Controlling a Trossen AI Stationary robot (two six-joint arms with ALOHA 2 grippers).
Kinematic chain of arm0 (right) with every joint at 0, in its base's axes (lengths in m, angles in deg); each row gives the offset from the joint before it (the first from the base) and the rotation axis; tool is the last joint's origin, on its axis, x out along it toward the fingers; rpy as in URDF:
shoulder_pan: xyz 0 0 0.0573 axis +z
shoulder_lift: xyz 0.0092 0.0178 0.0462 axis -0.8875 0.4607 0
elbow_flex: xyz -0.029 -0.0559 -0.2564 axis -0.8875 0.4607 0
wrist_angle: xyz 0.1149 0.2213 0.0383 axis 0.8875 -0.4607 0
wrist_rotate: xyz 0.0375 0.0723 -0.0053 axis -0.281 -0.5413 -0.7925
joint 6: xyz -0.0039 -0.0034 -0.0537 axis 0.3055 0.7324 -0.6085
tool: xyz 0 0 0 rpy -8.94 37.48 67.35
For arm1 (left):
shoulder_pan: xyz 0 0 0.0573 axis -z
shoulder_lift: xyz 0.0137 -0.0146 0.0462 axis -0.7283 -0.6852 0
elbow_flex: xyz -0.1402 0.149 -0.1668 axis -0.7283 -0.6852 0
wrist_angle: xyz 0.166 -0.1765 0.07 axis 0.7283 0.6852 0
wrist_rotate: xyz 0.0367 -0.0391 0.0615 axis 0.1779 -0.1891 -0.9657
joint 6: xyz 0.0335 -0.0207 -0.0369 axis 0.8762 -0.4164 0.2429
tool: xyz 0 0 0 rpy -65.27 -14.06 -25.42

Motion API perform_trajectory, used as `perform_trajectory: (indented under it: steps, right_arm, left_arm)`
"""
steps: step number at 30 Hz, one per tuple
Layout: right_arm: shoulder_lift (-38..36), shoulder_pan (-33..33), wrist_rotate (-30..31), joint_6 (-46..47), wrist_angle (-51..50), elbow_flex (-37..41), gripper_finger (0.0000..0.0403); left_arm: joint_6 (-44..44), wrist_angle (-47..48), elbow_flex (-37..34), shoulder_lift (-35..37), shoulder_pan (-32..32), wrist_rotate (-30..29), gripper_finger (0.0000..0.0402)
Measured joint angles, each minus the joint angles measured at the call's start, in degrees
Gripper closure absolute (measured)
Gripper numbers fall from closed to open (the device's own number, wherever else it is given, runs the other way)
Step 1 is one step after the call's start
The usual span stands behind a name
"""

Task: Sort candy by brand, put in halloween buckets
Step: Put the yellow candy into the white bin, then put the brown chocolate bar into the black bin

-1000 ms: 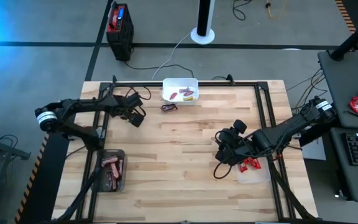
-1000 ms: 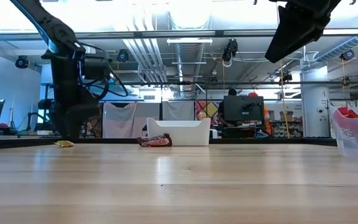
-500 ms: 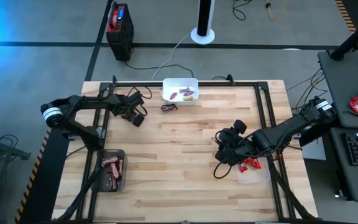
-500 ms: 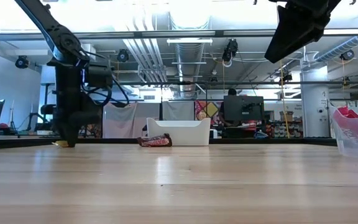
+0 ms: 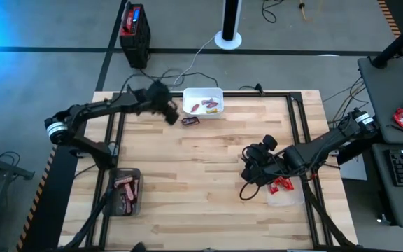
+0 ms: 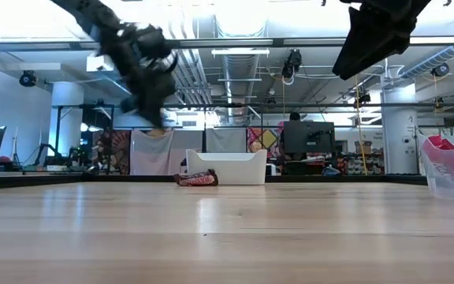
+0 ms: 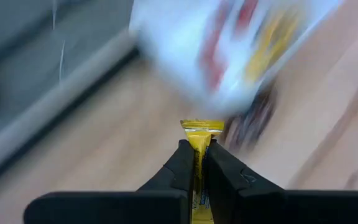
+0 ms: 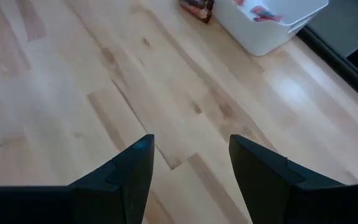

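Observation:
My left gripper (image 5: 169,114) hangs above the table's far side, just left of the white bucket (image 5: 203,100), and is shut on a yellow candy (image 7: 201,133). The white bucket holds red and yellow candy. A dark brown candy (image 5: 190,120) lies flat on the wood in front of that bucket. A dark grey bucket (image 5: 126,191) with red-brown candy stands near left. A clear bucket (image 5: 285,192) with red candy stands near right. My right gripper (image 5: 248,172) hovers open beside the clear bucket, with nothing between its fingers (image 8: 132,163). My left gripper pinches the yellow candy between its two fingers (image 7: 183,163). The candy lies along the fingers, and its crimped end (image 7: 201,127) sticks out past the fingertips. It is lifted clear of the table.
Black frame rails (image 5: 296,126) run along the table's left, far and right sides. On the floor beyond the far edge are a black-and-red box (image 5: 135,26) and cables. The bare wood (image 5: 208,175) in the middle of the table is open room.
My left gripper came down on the yellow candy lying at the table's far left, took hold of it and rose. It then swung toward the far edge and the white bucket. The candy is gone from the table and rides in the fingers.

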Motion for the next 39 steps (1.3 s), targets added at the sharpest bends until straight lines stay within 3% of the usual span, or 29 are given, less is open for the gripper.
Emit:
perform_trajectory:
  steps: [5, 12, 17, 23, 28, 32, 35, 39]
  right_arm:
    - [0.0, -0.25, 1.68, 0.16, 0.04, 0.04, 0.0199]
    - [0.0, -0.25, 1.59, 0.18, 0.21, 0.07, 0.0199]
    - [0.0, -0.25, 0.98, 0.86, 0.19, 0.07, 0.0199]
    - [0.0, -0.23, 0.87, 1.21, 0.15, 0.22, 0.0199]
    - [0.0, -0.23, 0.87, 1.43, 0.19, 1.01, 0.0199]
    - [0.0, -0.23, 0.89, 2.1, 0.23, 1.73, 0.0199]
    - [0.0, -0.23, 0.93, 2.13, 0.29, 1.92, 0.0199]
    - [0.0, -0.23, 1.05, 1.46, 1.89, 1.92, 0.0199]
  left_arm:
    - [5.74, -13.51, 9.11, -6.79, -0.11, 1.95, 0.0395]
    - [8.02, -13.35, 20.69, -20.85, 0.39, 3.36, 0.0382]
    - [9.7, -9.65, 25.74, -25.79, 0.28, 4.21, 0.0318]
    - [13.19, -3.7, 26.91, -24.65, 1.32, 3.09, 0.0233]
    - [16.27, 4.08, 22.81, -16.6, 6.45, 2.88, 0.021]
    - [21.38, 6.2, 13.23, -8.93, 11.85, 2.91, 0.0208]
    - [20.29, -0.54, 3.98, -3.12, 15.66, 2.71, 0.0208]
    - [14.06, -18.17, -8.38, 1.63, 18.22, -2.37, 0.0208]
